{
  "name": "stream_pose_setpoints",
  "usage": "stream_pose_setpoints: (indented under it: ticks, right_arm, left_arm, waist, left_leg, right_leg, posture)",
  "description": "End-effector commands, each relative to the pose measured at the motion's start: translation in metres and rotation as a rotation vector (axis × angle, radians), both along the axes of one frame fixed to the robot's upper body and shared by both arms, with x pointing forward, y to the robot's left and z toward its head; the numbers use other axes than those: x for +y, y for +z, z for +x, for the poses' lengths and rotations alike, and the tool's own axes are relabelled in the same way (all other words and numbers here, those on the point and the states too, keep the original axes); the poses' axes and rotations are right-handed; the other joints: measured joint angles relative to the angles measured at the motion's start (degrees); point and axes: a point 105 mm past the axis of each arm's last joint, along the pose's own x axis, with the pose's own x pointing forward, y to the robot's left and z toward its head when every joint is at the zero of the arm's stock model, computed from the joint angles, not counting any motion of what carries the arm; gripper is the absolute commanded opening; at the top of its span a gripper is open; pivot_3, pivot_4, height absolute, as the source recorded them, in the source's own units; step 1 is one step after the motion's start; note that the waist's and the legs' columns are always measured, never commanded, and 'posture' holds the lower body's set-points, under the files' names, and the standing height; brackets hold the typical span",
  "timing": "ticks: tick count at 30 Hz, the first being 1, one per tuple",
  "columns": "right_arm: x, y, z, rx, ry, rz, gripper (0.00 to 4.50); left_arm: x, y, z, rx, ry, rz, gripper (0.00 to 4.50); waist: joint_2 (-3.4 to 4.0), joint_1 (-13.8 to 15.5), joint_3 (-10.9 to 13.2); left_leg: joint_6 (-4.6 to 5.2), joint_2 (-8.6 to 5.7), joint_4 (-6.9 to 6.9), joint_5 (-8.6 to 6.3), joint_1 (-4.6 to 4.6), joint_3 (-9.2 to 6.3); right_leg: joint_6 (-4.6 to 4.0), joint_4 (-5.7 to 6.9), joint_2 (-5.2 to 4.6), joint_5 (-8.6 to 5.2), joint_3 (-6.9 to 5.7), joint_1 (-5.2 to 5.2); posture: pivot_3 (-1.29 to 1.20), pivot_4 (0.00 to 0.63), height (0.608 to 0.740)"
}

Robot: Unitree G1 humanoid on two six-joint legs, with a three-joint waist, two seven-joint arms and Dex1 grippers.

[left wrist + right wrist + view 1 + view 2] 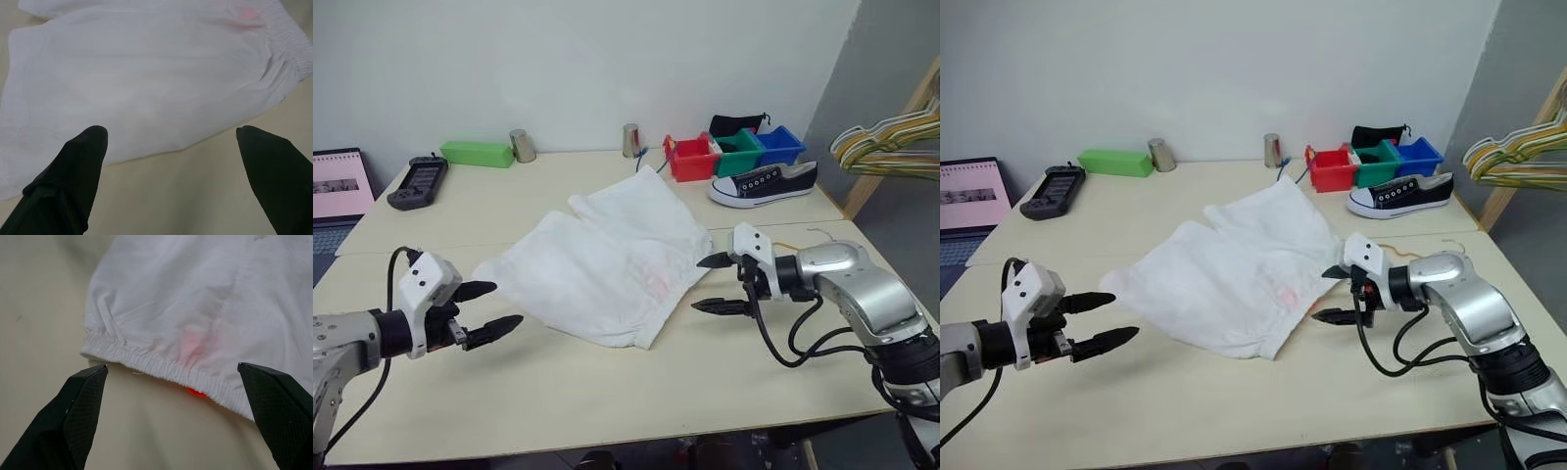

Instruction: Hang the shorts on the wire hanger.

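Observation:
The white shorts [607, 255] lie spread flat in the middle of the table, waistband toward my right side. My right wrist view shows the elastic waistband [161, 368], a faint pink patch [194, 342] and a small orange tag [196, 392]. My right gripper [696, 284] is open, hovering just off the waistband edge. At the leg end, my left gripper [507, 304] is open with nothing between its fingers, a little short of the hem [146, 147]. A short piece of the thin yellowish wire hanger [1402, 253] shows on the table behind my right gripper; the rest is hidden.
A bunch of coloured hangers [886, 142] hangs at the right. At the back stand red, green and blue bins [734, 152], a sneaker [764, 183], two metal cups [522, 145], a green box [477, 153], a black controller [418, 182] and a laptop [340, 184].

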Motion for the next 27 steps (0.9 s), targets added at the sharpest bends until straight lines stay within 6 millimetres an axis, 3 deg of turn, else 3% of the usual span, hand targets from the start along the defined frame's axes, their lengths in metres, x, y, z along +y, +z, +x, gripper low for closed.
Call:
stream_pose_setpoints:
  ticks: [1, 10, 15, 20, 27]
  right_arm:
    - [0.007, 0.015, 0.002, -0.059, 0.024, 0.024, 4.5]
    - [0.013, 0.015, -0.006, -0.056, 0.072, 0.024, 4.5]
    - [0.021, 0.011, -0.017, -0.063, 0.137, 0.003, 4.5]
    - [0.027, -0.01, -0.021, -0.182, 0.247, -0.123, 4.5]
    - [0.041, -0.021, -0.003, -0.302, 0.26, -0.17, 4.5]
  left_arm:
    - [0.001, 0.015, 0.003, -0.074, 0.012, 0.011, 4.47]
    - [0.0, 0.016, 0.006, -0.079, 0.018, 0.009, 4.47]
    - [-0.013, 0.016, 0.003, -0.077, -0.026, -0.019, 4.47]
    - [-0.038, 0.01, -0.015, -0.013, -0.137, -0.046, 4.47]
    - [-0.066, 0.003, -0.045, 0.076, -0.249, -0.088, 4.47]
  waist:
    - [0.0, 0.0, 0.0]
    - [-0.01, 0.0, 0.0]
    - [-0.01, 0.0, 0.0]
    - [-0.1, 0.0, -0.1]
    - [-0.11, 0.0, -0.1]
  left_leg:
    - [0.0, 0.0, 0.0, 0.0, 0.0, 0.0]
    - [0.0, -0.01, 0.01, 0.0, 0.01, 0.0]
    - [0.0, 0.0, 0.01, 0.0, 0.01, 0.0]
    - [0.0, 0.0, 0.01, 0.0, 0.02, 0.01]
    - [-0.01, 0.03, 0.01, 0.0, 0.04, 0.09]
  right_leg:
    - [0.0, 0.0, 0.0, 0.0, 0.0, 0.0]
    - [0.0, 0.0, 0.0, 0.0, -0.01, 0.01]
    - [0.0, 0.0, 0.0, 0.0, 0.01, 0.01]
    - [0.0, -0.03, 0.0, 0.0, 0.01, 0.01]
    - [0.0, 0.02, 0.03, 0.0, 0.03, 0.06]
  posture:
    - [-0.05, 0.03, 0.74]
    - [-0.05, 0.029, 0.74]
    - [-0.05, 0.03, 0.74]
    - [-0.05, 0.028, 0.74]
    - [-0.02, 0.026, 0.74]
